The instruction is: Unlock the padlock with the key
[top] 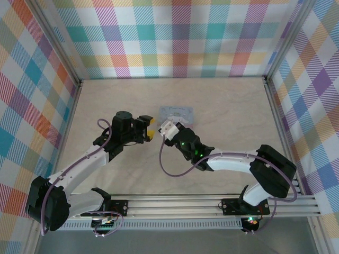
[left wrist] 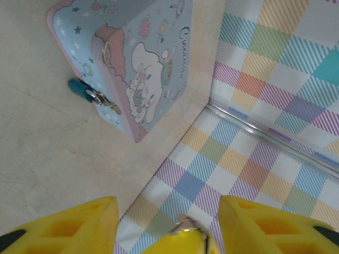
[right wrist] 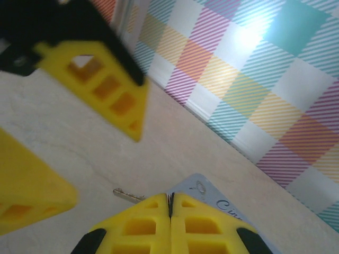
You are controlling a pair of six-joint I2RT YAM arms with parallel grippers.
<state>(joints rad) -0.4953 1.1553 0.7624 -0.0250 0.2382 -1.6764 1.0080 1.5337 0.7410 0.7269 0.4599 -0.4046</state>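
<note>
The left arm (top: 79,169) and right arm (top: 233,159) meet nose to nose at the middle of a pale, marble-veined counter (top: 228,116). Cloth walls (top: 175,37) of pastel plaid box it in on three sides, framed by bare aluminium posts (top: 57,42). A slotted aluminium rail (top: 212,203) along the near edge carries both arm bases.

Just beyond the tools lies a light blue cartoon-print tin box (top: 177,112), flat on the counter and apart from the back wall. The padlock (left wrist: 80,88), its dark teal-blue body tiny against the tin, hangs by its silvery shackle from the clasp on the box's side wall. Whether its body touches the counter cannot be told.

The right tool (right wrist: 170,197) has its yellow fingers pressed tight together. The key (right wrist: 127,194), a thin silvery sliver, juts sideways from their tips, high over the counter. The left tool (left wrist: 168,205) stands about half open and holds nothing, its two yellow fingers on either side of the right tool's tip. Purple cables (top: 164,159) loop from both arms over the counter.
</note>
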